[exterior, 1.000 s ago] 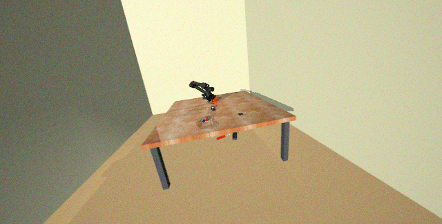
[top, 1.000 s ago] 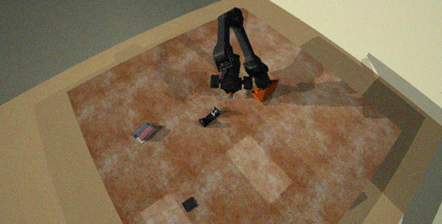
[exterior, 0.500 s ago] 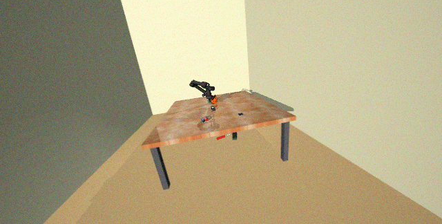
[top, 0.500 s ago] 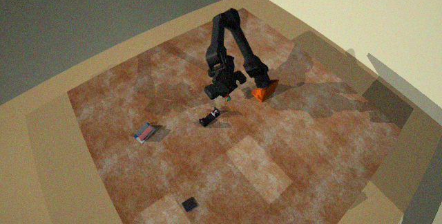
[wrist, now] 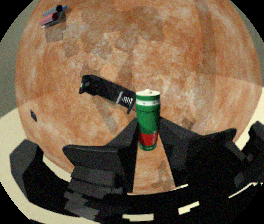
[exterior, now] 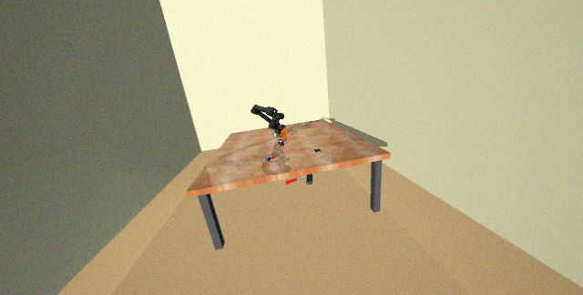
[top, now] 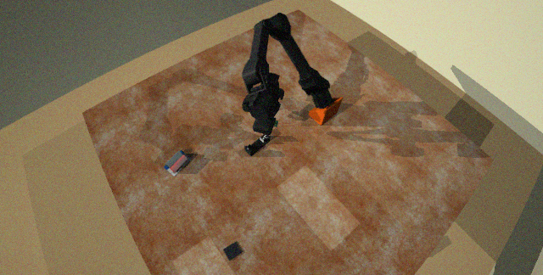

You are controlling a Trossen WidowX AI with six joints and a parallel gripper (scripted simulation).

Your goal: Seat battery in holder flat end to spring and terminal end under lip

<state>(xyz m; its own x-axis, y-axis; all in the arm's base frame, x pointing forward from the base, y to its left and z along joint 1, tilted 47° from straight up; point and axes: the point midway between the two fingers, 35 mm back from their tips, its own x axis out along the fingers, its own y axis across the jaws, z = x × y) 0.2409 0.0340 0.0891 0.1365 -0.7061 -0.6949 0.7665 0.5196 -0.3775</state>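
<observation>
table [exterior: 328, 147]: one, brown wood top, dark legs; walls along two sides, the other two edges open to the floor.
arm [top: 263, 58]: one, black, folded over from its base near the back of the table; wrist hangs above the middle of the top.
orange wedge [top: 326, 110]: one, on the table beside the arm's base, well apart from the holder.
gripper [wrist: 149, 141]: closed on the battery, one finger [wrist: 99, 163] on each side of it.
battery [wrist: 148, 121]: one, green with a red band and a silver cap; held in the gripper above the table. Long axis runs straight out along the fingers, silver end pointing away from the wrist and red band nearest it. Barely a green speck in the top view.
holder [top: 256, 145]: one, black, long and narrow, flat on the table just below and ahead of the gripper; long axis lies diagonal in the top view. In the wrist view it sits just left of the battery's tip, crosswise to it; touching or apart, cannot tell.
blue-and-red block [top: 176, 162]: one, left of the holder, well apart.
black square [top: 232, 250]: one, small, near the front edge, far from everything else.
room: open table surface on all sides of the holder; nearest object to it is the gripper itself.
</observation>
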